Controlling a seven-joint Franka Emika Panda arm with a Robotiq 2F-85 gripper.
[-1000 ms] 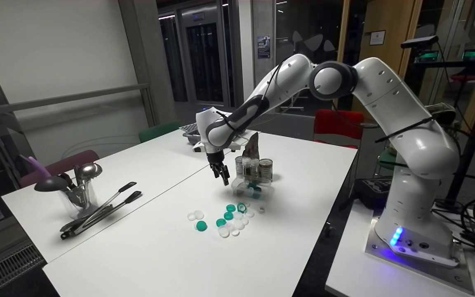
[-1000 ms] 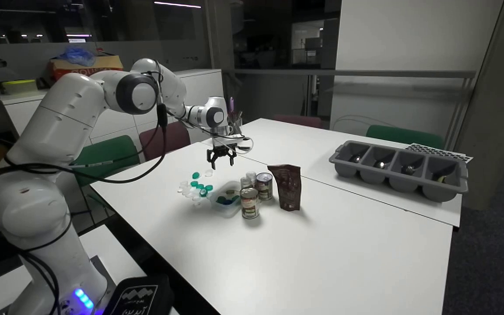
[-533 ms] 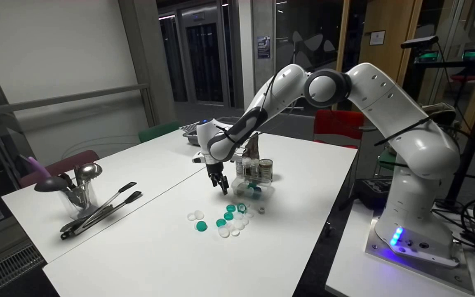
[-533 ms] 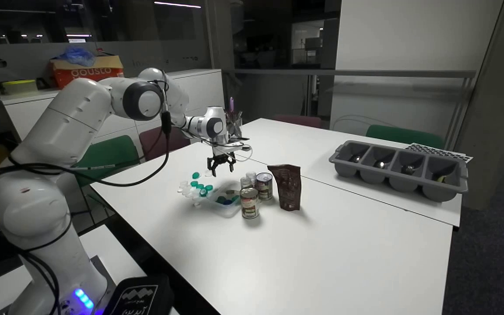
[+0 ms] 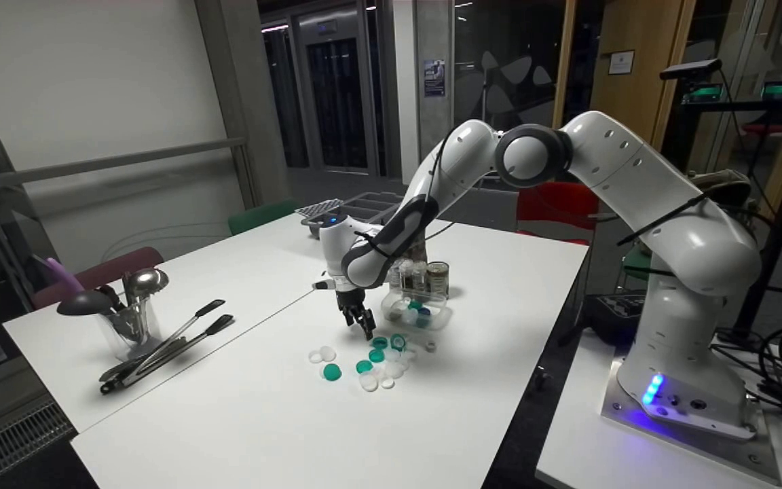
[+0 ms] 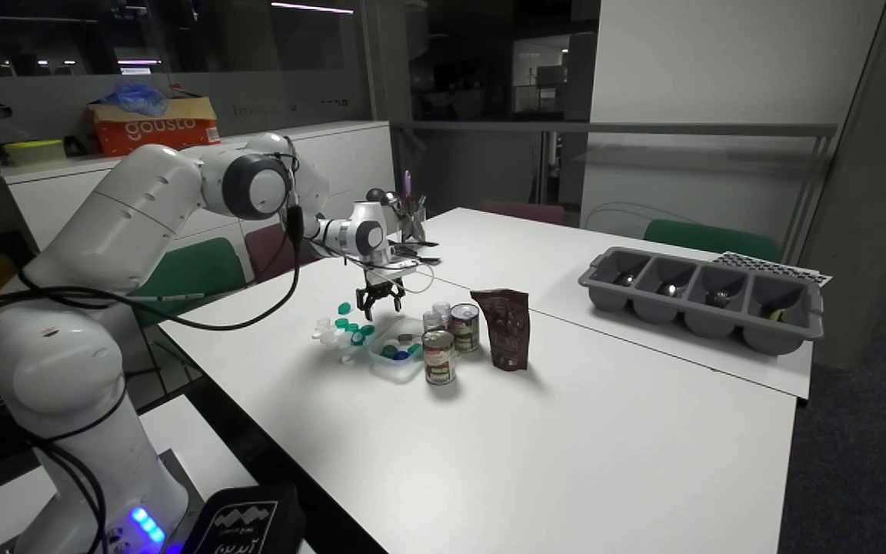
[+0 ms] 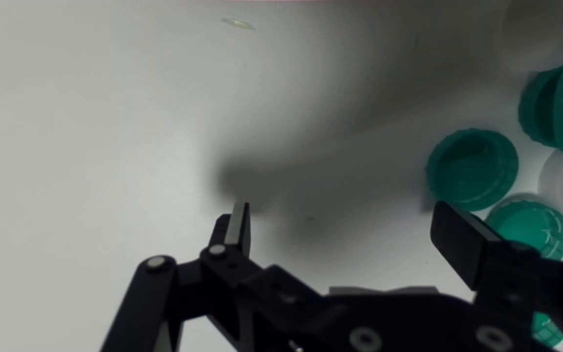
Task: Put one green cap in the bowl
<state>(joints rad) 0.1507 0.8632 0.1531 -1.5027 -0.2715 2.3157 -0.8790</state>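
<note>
Several green caps lie loose on the white table, among them one in an exterior view (image 5: 380, 342) and a lone one (image 5: 331, 371). The bowl is a clear plastic container (image 5: 434, 324), also in an exterior view (image 6: 393, 371); it holds green, blue and pale caps. My gripper (image 6: 384, 312) is open and empty above the table, beside the cap group. In the wrist view the gripper (image 7: 341, 205) has bare table between its fingers. A green cap (image 7: 472, 168) lies just beyond the right finger, which partly covers another green cap (image 7: 530, 227).
White caps (image 5: 368, 382) lie among the green ones. Tins (image 6: 439, 358) and a brown pouch (image 6: 503, 329) stand beside the bowl. A grey cutlery tray (image 6: 647, 315) is farther off. Tongs (image 5: 167, 348) and a utensil cup (image 5: 134, 333) stand at the other side.
My gripper has come down closer to the table and moved a little toward the cap group. It stays open. The caps and bowl have not moved.
</note>
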